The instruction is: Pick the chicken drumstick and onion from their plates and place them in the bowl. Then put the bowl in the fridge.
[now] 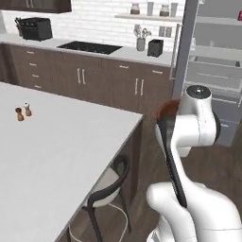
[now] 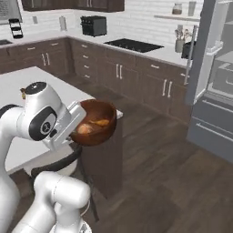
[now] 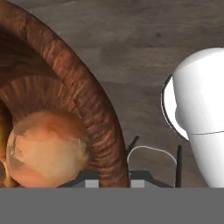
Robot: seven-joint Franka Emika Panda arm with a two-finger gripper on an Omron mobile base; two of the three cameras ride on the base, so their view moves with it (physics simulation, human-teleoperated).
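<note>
The reddish-brown bowl (image 2: 95, 119) hangs in the air past the island's corner, above the dark wood floor. My gripper (image 2: 77, 124) is shut on its near rim. Inside lie the round tan onion (image 2: 84, 129) and the golden chicken drumstick (image 2: 101, 122). In the hand view the bowl's thick rim (image 3: 85, 94) curves between my fingertips, the gripper (image 3: 113, 177) clamps it, and the onion (image 3: 46, 146) rests against the inner wall. From the left base view a sliver of the bowl (image 1: 168, 108) shows behind my arm. The grey fridge (image 2: 214, 73) stands open to the right, shelves (image 1: 215, 61) showing. The plates are out of view.
The white island counter (image 1: 61, 142) lies to my left with two small shakers (image 1: 23, 112) on it. A dark stool (image 1: 106, 189) sits under its corner. Brown cabinets (image 2: 136, 75) with a cooktop (image 1: 90, 47) and toaster (image 2: 93, 25) run along the back wall.
</note>
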